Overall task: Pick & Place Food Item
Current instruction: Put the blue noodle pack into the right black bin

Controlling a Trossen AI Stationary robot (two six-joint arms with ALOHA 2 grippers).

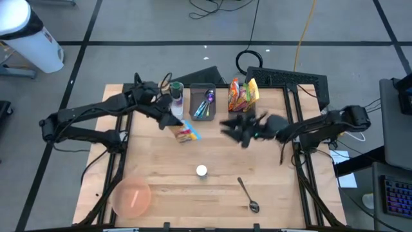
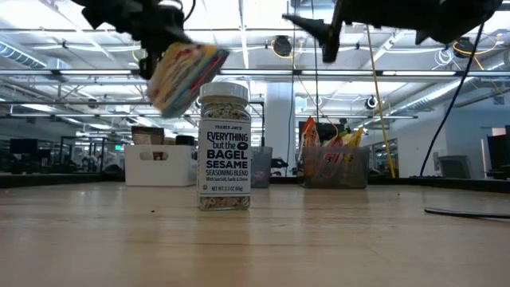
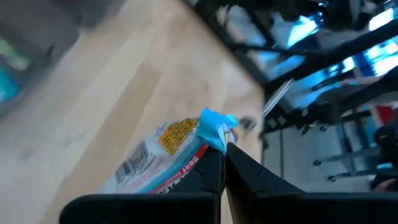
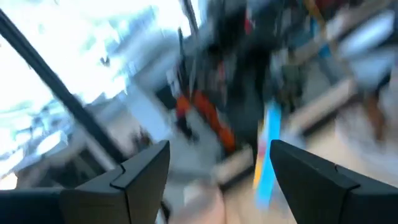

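Left gripper (image 1: 175, 122) fingers pinch snack packet (image 1: 186, 133) above tabletop (image 1: 257, 167), right gripper (image 1: 226, 127) at three o'clock, fingers wide, empty

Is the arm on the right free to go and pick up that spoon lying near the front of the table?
Probably yes. The right gripper hangs open and empty above mid-table, and the spoon lies alone on bare wood on that arm's side. The left gripper, shut on the snack packet, is well away.

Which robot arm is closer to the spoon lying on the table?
The right. The right gripper hangs open above the table's middle, up-table from the spoon. The left gripper is farther off toward the left, shut on a snack packet.
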